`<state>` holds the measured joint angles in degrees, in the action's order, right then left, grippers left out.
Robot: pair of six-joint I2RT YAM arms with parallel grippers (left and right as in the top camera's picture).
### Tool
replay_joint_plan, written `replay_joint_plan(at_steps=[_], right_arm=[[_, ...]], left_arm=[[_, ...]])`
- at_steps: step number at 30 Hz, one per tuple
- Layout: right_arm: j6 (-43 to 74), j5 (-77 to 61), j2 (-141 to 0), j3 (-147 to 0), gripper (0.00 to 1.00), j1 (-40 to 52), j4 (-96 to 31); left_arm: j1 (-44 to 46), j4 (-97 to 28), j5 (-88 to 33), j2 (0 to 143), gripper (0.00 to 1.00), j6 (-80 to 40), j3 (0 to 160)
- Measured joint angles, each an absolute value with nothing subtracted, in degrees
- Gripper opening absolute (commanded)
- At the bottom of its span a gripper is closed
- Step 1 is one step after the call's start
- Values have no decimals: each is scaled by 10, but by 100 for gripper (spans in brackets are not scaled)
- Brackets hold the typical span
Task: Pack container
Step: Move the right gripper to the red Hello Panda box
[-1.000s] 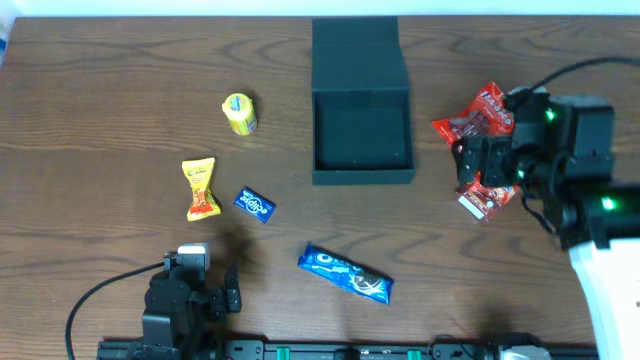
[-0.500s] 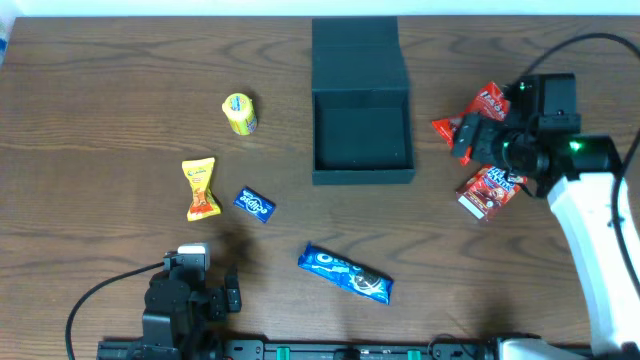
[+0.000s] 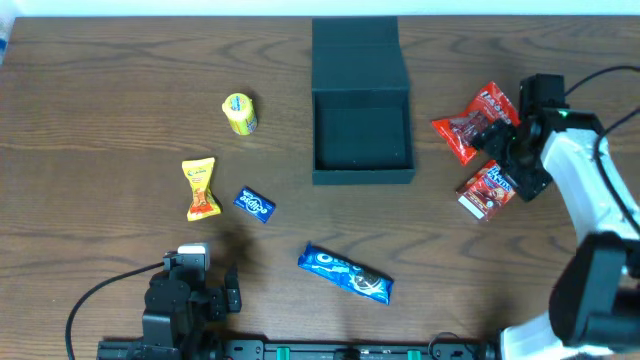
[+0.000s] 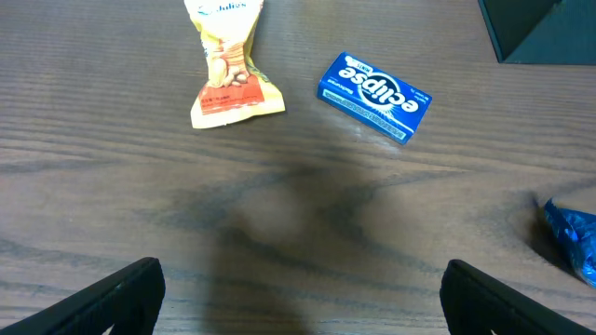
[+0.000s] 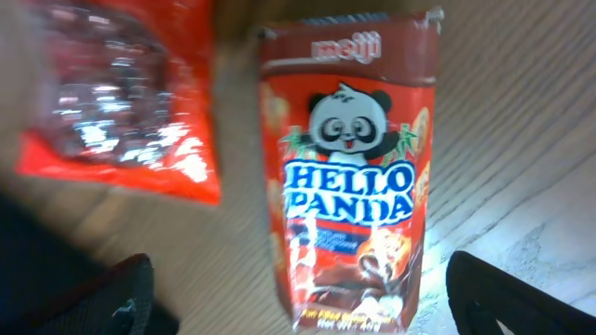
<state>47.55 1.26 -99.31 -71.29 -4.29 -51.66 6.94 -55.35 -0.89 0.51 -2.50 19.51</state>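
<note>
The container (image 3: pixel 362 172) is a dark teal box standing open at the middle back, its flap lid (image 3: pixel 355 48) laid back behind it, and its inside looks empty. To its right lie a red packet (image 3: pixel 472 122) and a Hello Panda box (image 3: pixel 485 192). My right gripper (image 3: pixel 510 160) hovers over these two, open. In the right wrist view the Hello Panda box (image 5: pixel 349 177) has its lower end between my spread fingers (image 5: pixel 126 298), untouched by them, with the red packet (image 5: pixel 112 102) at left. My left gripper (image 4: pixel 303 298) is open over bare wood at the front left.
A yellow round snack (image 3: pixel 239 113), a yellow-orange packet (image 3: pixel 200 188) and a blue Eclipse gum pack (image 3: pixel 255 204) lie left of the container. An Oreo packet (image 3: pixel 345 274) lies in front of it. Cables trail from both arms.
My right arm has swung and turned above the red packets, its body now reaching in from the right edge. The packets and the left arm have not moved.
</note>
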Motion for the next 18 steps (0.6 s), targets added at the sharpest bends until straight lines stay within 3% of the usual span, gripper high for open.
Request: replay_joint_plan(at_steps=[18], right_arm=[[470, 9, -1060, -693, 99, -43, -450]], left_arm=[[69, -554, -9, 5, 96, -25, 195]])
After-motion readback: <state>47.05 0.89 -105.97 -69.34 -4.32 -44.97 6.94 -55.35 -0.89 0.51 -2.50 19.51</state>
